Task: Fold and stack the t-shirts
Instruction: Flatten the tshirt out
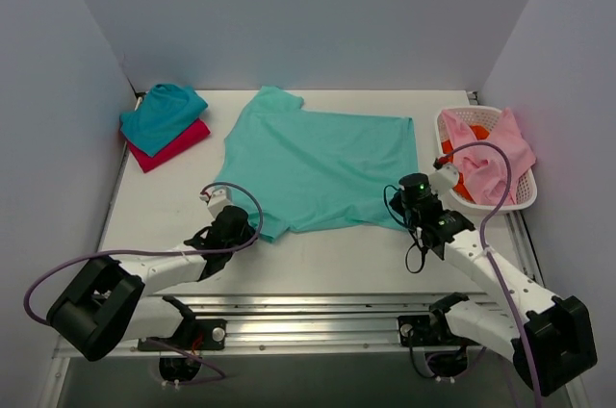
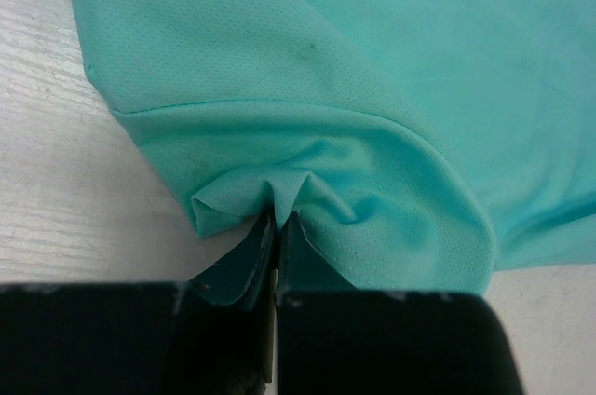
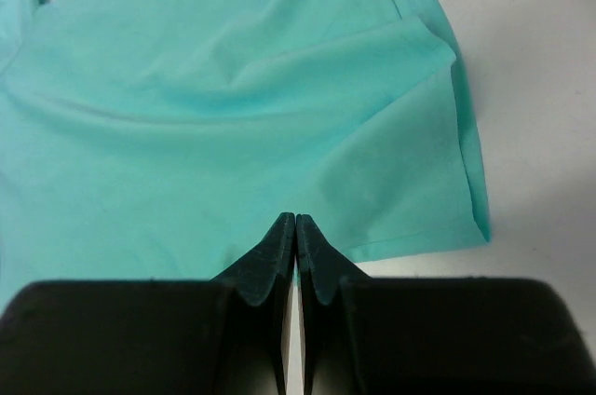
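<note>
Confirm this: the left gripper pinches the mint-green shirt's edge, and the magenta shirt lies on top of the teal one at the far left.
Wrong on the stack: the teal shirt lies on top of the magenta shirt, as the top external view shows. The left gripper does pinch the edge of the mint-green shirt.

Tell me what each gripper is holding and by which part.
Left gripper: jaws shut on the mint-green shirt, pinching its sleeve hem. Right gripper: jaws shut on nothing.

Nothing legible here: no lettering, label or number on the mint-green t-shirt [image 1: 322,167] or the white basket [image 1: 523,198].
</note>
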Motion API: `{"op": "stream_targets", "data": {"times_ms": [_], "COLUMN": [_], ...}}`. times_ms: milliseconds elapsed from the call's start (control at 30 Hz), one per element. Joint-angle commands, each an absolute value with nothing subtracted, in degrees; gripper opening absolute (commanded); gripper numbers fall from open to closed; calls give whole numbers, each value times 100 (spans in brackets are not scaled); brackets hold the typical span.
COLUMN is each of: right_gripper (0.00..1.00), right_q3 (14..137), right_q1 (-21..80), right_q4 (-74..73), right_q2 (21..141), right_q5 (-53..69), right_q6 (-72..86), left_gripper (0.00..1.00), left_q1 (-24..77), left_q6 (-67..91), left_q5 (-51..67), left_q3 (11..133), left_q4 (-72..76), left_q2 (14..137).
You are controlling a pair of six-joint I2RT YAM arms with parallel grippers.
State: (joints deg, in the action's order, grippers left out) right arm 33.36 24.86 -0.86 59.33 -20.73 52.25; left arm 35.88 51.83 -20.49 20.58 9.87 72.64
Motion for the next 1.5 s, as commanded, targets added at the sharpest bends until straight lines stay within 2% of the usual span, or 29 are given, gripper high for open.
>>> {"op": "stream_targets", "data": {"times_ms": [0,133,167,200,300,533,933,1133,1300,1467], "right_gripper": [0,0,11,43,77,78,75,72,66,66], "right_q3": [3586,3603,3595,3543,3332,2022,2337,2417,1803,1959], "right_q1": [2540,2540,2549,2540,2584,2584,2575,2575,2514,2470], "right_q4": [-791,-975,-993,-1002,-949,438,537,115,395,466], "right_q2": [5669,5572,5607,5616,5686,5765,6486,6320,5705,6108], "right_q5": [-2408,-2382,-2356,-2251,-1944,-1195,-1634,-2178,-2338,-2224], "right_q6": [5124,5168,5185,5203,5369,6064,6012,6169,6829,6785], "left_gripper": [2,2,2,2,2,2,2,2,2,2], "left_q1": [3559,3551,3559,3551,3551,3551,3533,3533,3533,3533], "left_q6": [5133,5142,5142,5142,5142,5133,5071,5054,5036,5019], "left_q5": [-1995,-1978,-1986,-1986,-1986,-1960,-2004,-2004,-1978,-1916], "left_q3": [2048,2057,2048,2048,2022,2004,1916,1907,1898,1925], "left_q4": [1090,1064,1046,1028,993,1072,1055,1081,1169,1222], "left_q2": [7146,7093,7058,7049,6996,6996,6899,6899,6961,7031]}}
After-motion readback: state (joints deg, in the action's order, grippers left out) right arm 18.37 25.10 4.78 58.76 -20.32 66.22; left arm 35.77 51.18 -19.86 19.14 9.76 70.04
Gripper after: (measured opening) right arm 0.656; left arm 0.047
